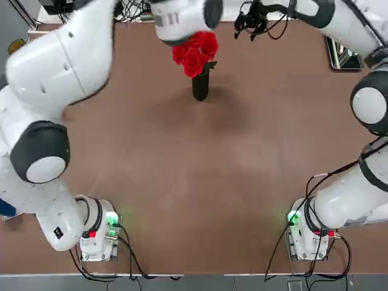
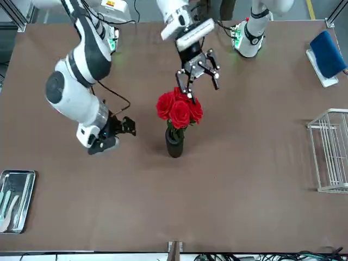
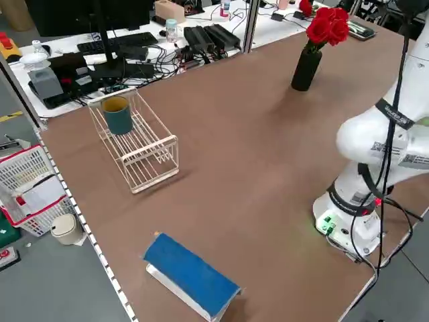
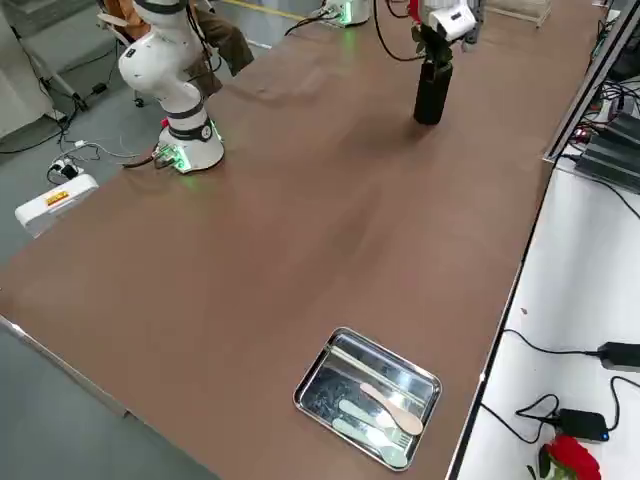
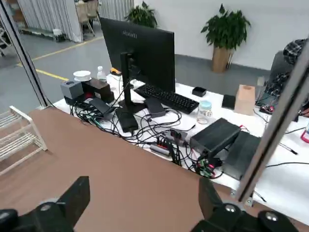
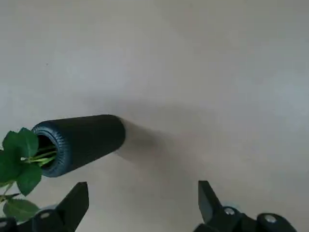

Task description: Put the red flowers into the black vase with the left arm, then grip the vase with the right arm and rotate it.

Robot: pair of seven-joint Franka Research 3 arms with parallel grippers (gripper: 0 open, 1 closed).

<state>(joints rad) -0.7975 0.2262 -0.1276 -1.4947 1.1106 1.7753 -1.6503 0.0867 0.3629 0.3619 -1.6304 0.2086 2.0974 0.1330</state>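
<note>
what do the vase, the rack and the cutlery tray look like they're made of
Black vase: matte and dark with a softly ribbed rim, perhaps rubber-coated or ceramic; the look leaves it open.
White rack: probably coated metal wire, going by its thin, smooth, evenly white bars.
Cutlery tray: likely polished steel, since it is silvery with bright reflections along its rim.

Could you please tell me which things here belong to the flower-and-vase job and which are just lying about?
For the job:
- red flowers, in the vase
- black vase
- left gripper, open
- right gripper, open

Just lying about:
- cutlery tray
- white rack
- teal cup, in the rack
- blue thing
</note>
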